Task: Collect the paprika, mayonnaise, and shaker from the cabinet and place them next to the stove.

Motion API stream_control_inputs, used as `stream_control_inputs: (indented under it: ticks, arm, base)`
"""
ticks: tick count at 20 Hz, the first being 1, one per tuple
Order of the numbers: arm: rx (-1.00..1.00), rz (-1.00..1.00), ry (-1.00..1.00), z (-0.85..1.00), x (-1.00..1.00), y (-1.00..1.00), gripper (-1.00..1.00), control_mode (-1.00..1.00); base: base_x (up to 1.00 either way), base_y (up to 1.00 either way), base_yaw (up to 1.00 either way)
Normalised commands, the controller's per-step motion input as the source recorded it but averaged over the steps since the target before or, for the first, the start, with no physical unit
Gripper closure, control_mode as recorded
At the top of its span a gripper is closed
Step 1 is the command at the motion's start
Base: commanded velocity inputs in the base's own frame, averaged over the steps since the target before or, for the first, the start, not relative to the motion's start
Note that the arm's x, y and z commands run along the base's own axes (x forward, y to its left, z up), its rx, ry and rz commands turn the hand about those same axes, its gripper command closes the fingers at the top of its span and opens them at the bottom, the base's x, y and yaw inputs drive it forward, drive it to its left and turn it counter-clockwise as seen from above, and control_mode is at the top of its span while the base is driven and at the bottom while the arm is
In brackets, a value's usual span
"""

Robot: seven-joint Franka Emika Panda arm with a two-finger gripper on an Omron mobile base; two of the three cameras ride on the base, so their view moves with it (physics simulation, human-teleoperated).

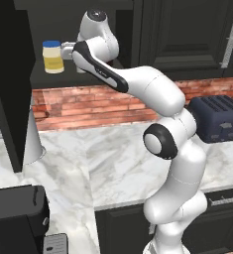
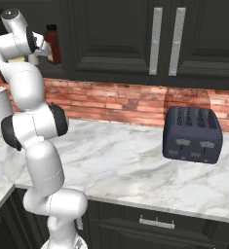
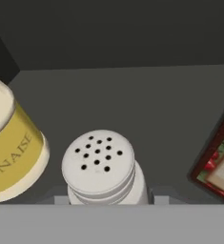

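Inside the dark cabinet [image 1: 187, 30] recess, the small white shaker [image 3: 101, 167] with a perforated top stands on the shelf between my gripper's [image 3: 108, 200] two tips, which are open on either side of it. My gripper [image 1: 68, 50] reaches into the shelf just right of the mayonnaise [image 1: 53, 56], a pale-yellow jar with a blue lid, which also shows at the left of the hand view [image 3: 13, 157]. The paprika [image 2: 52, 44], a red-brown bottle with a black cap, stands on the other side of the hand, and its label [image 3: 218, 167] shows at the right edge of the hand view. The stove is out of view.
The open black cabinet door [image 1: 9, 84] hangs at the left. A dark toaster [image 1: 217, 118] [image 2: 192, 133] sits on the marble counter [image 1: 113, 158] against the brick wall. A white cone-shaped object [image 1: 32, 141] stands at the left, and a black appliance [image 1: 16, 218] sits in the near corner.
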Motion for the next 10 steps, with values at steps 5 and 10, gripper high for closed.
stream_control_inputs:
  ticks: [5, 10]
  arm:
    - [0.00, 0.00, 0.00, -0.06, 0.00, 0.00, 1.00, -1.00]
    - [0.00, 0.00, 0.00, -0.06, 0.00, 0.00, 1.00, -1.00]
  base:
    - [0.00, 0.00, 0.00]
    - [0.00, 0.00, 0.00]
